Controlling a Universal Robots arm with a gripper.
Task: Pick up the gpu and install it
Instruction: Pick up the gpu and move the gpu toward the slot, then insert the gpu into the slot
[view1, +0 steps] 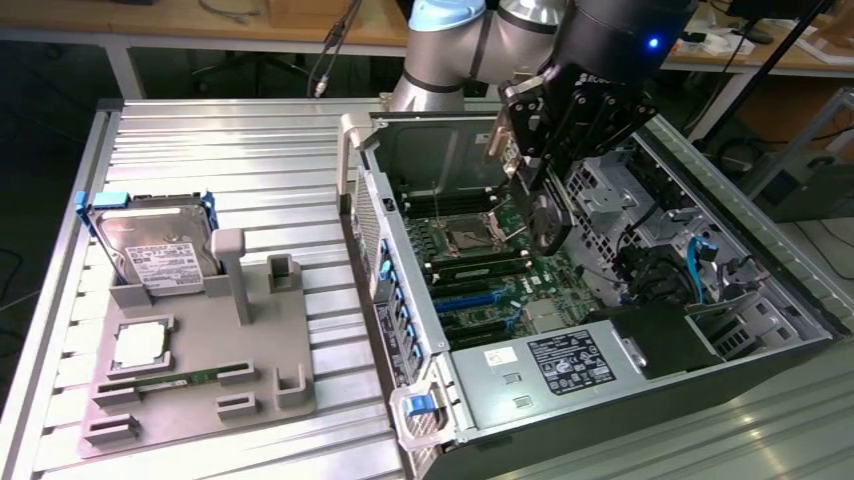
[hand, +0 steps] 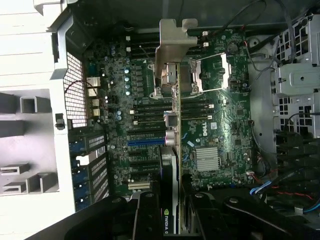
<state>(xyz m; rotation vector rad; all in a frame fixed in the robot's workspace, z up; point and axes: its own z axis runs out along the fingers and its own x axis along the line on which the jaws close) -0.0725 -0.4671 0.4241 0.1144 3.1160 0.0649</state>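
Fingers (hand: 146, 210) clamped on gpu (hand: 171, 150), held over motherboard (hand: 220, 120) inside open computer case (view1: 367, 210)

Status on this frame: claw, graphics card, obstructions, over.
Claw shut on graphics card. Card edge-down over the motherboard inside the open computer case, not seated. Nothing visible between card and board.

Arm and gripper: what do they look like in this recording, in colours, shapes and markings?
The arm has silver-grey tubular joints, one closed by a light blue cap. Its wrist section is a black cylinder with a small glowing blue light. The gripper is black, with jointed, bolted fingers.
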